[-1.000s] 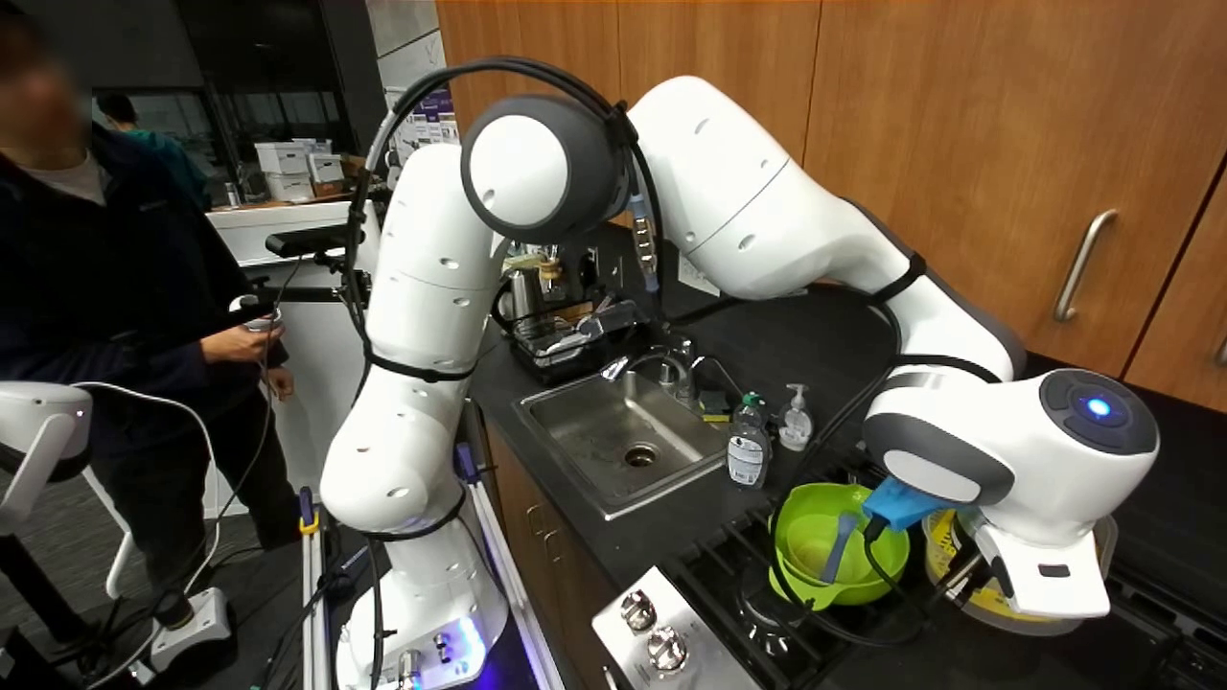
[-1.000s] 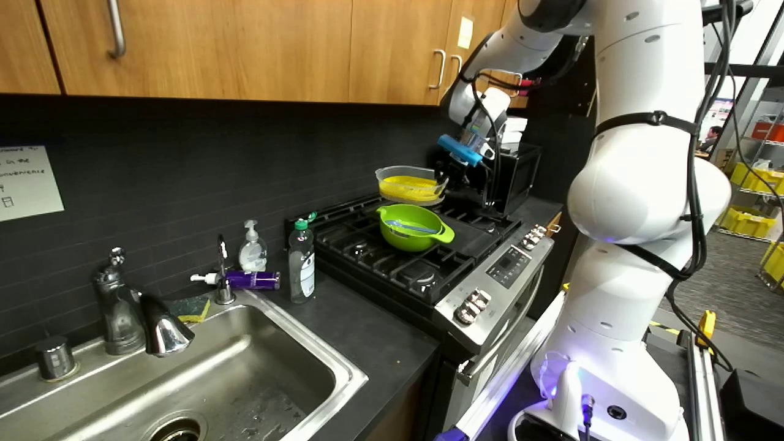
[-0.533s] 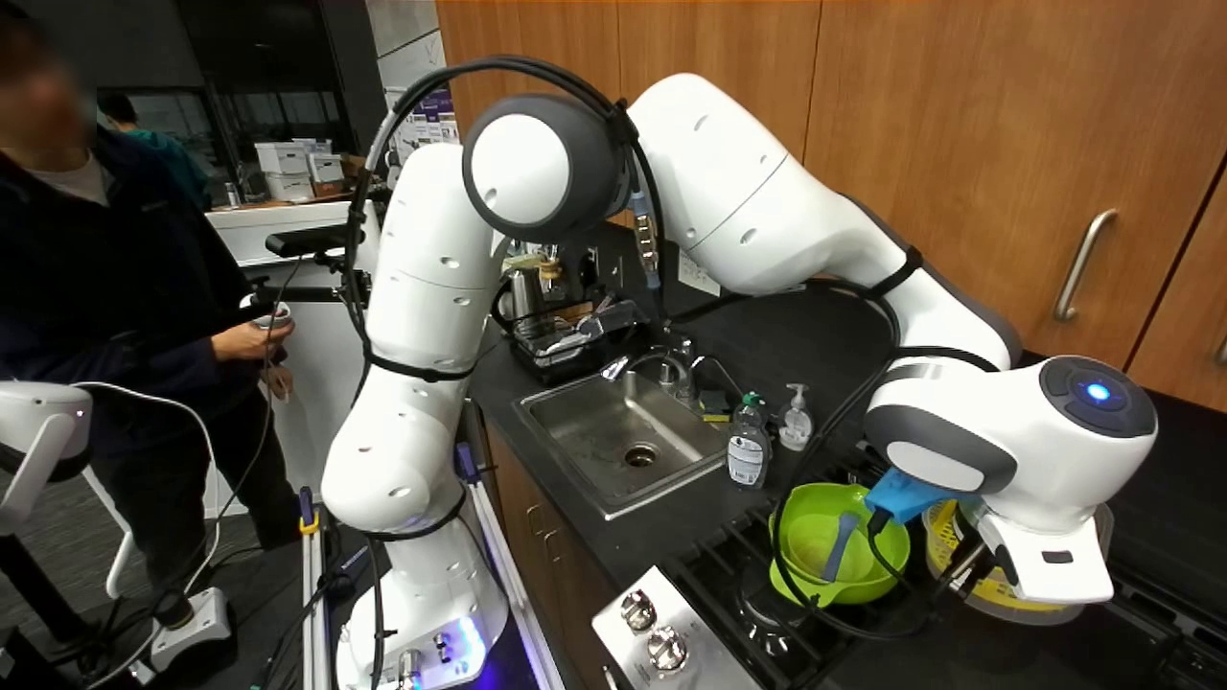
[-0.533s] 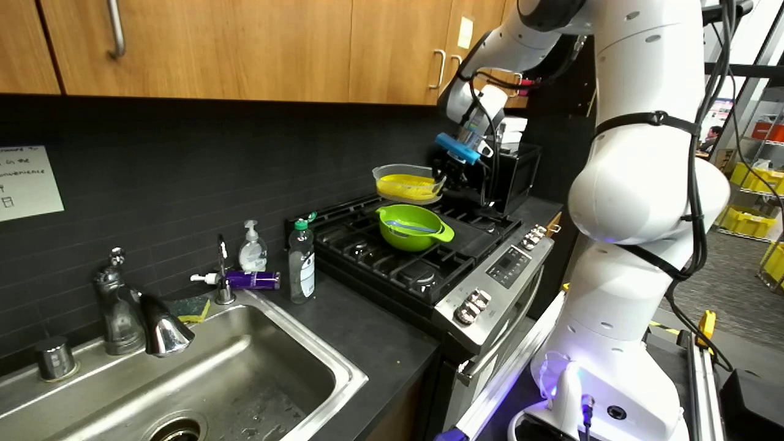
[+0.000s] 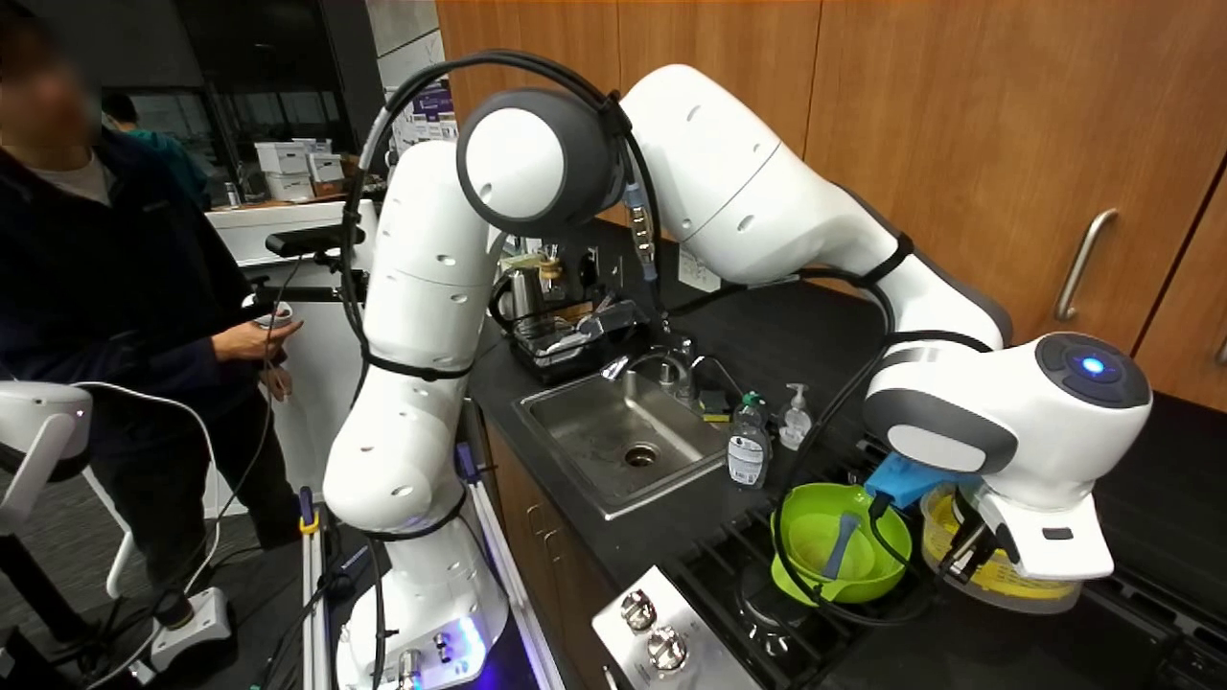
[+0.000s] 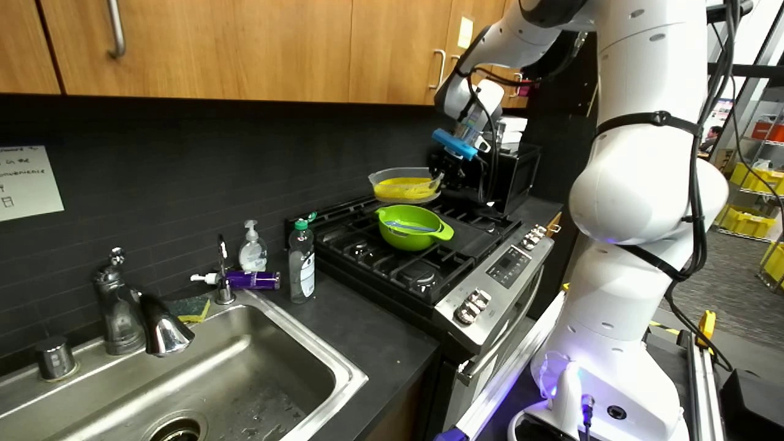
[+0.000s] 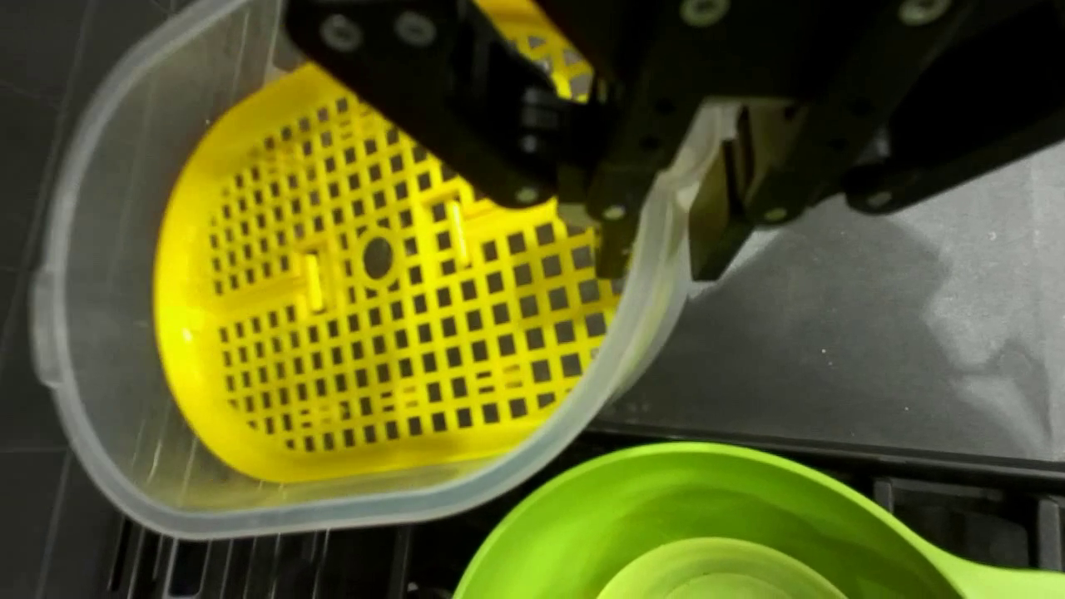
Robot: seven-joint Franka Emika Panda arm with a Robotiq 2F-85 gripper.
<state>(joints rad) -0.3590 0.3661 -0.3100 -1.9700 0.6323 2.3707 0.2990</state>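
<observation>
Plastic rim (image 7: 651, 283) between fingers (image 7: 715, 249), clearest in wrist view

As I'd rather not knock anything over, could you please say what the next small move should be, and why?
I'd probably raise the tub slightly: in the wrist view, the end effector grips it at one side only, and the green bowl appears close by, so more height might avoid a bump.

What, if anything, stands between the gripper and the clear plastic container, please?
Nothing visible does: the gripper pinches the clear plastic container directly by its wall, and the green bowl sits off to one side.
</observation>
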